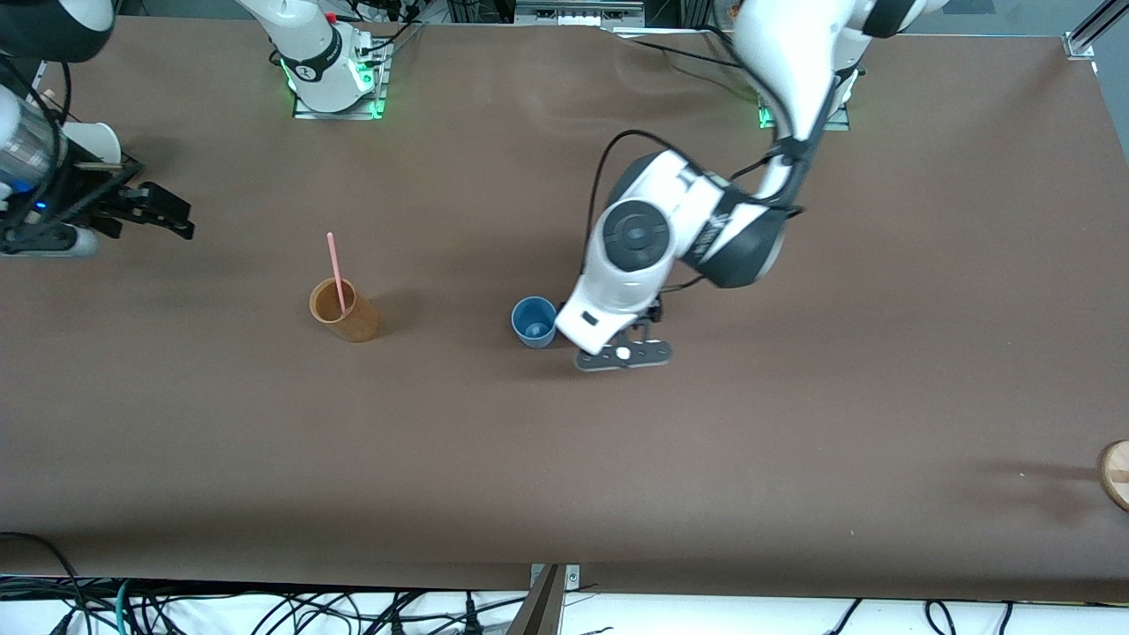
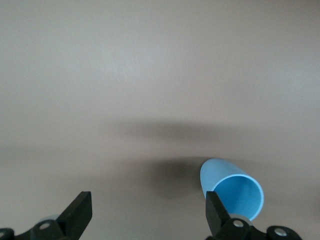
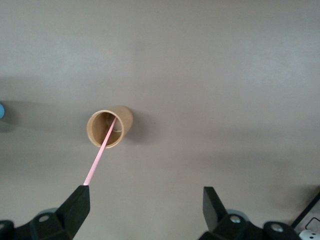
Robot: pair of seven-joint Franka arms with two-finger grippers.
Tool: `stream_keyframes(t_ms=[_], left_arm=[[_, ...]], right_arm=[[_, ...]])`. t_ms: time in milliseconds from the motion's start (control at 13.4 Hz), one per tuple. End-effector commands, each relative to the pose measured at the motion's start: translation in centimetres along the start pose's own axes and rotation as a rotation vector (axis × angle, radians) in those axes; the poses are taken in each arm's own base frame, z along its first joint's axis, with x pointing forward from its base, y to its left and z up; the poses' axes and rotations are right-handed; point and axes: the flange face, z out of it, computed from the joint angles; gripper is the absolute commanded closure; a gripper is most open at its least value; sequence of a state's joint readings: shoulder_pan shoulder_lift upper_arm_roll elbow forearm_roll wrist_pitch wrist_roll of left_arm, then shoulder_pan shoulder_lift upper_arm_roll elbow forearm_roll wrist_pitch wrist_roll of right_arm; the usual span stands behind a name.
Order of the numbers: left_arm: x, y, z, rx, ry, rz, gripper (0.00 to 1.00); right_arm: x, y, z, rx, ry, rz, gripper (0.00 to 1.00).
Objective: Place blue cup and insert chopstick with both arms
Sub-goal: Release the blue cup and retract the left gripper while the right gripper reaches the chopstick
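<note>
Standing in the tan cup [image 1: 343,311], the chopstick [image 1: 336,271] — blue cup [image 1: 534,320] empty, both arms' jaws apart.

surface: brown table [image 1: 494,459]
middle: blue cup [image 1: 534,321] stands upright
toward the right arm's end: tan cup [image 1: 343,311] stands upright
far corner, same end: white paper cup [image 1: 95,139]
front edge, left arm's end: round wooden object [image 1: 1117,474], cut off

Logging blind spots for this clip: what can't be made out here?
- Front view: left gripper is mostly hidden under its own wrist.
- Front view: round wooden object is cut off by the edge.
- Front view: white paper cup is partly hidden by the right arm.
- Right wrist view: blue cup is clipped at the edge.
</note>
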State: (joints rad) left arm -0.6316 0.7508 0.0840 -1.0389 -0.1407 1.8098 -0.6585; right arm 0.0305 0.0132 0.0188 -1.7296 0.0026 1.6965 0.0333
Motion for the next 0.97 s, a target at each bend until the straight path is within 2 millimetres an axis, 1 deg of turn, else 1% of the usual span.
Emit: stream_keyframes(t_ms=[0, 75, 150, 224, 299, 449, 598, 673, 822, 897], left_arm=[[1.5, -4.3, -6.6, -0.027, 0.028, -0.005, 0.0], [2.4, -6.0, -8.0, -0.036, 0.033, -0.029, 0.0], [3.3, -8.3, -9.5, -0.047, 0.044, -0.043, 0.0], [3.9, -10.0, -10.6, -0.051, 0.05, -0.012, 0.0], [4.3, -11.7, -11.5, -0.046, 0.047, 0.024, 0.0], [5.3, -16.6, -13.8, -0.041, 0.04, 0.044, 0.0], [6.2, -22.4, -15.9, -0.043, 0.032, 0.02, 0.0], [6.4, -24.9, -16.6, -0.041, 0.028, 0.029, 0.0], [7.2, -29.9, -17.8, -0.041, 0.024, 0.043, 0.0], [7.4, -32.4, -18.6, -0.042, 0.028, 0.05, 0.0]], right_arm=[[1.2, -3.2, 3.4, 0.006, -0.073, 0.038, 0.0], [1.5, -4.9, 4.7, 0.001, -0.094, 0.068, 0.0], [1.8, -6.4, 6.0, -0.009, -0.115, 0.092, 0.0], [2.0, -7.8, 7.5, -0.017, -0.142, 0.104, 0.0], [2.3, -8.2, 9.5, -0.024, -0.179, 0.106, 0.0], [2.3, -10.2, 12.7, -0.025, -0.234, 0.081, 0.0], [2.6, -10.4, 16.4, -0.028, -0.3, 0.084, 0.01], [2.9, -10.6, 18.3, -0.018, -0.329, 0.09, 0.01], [3.3, -10.9, 21.0, -0.009, -0.359, 0.12, 0.01], [3.4, -10.9, 22.2, -0.012, -0.376, 0.126, 0.05]])
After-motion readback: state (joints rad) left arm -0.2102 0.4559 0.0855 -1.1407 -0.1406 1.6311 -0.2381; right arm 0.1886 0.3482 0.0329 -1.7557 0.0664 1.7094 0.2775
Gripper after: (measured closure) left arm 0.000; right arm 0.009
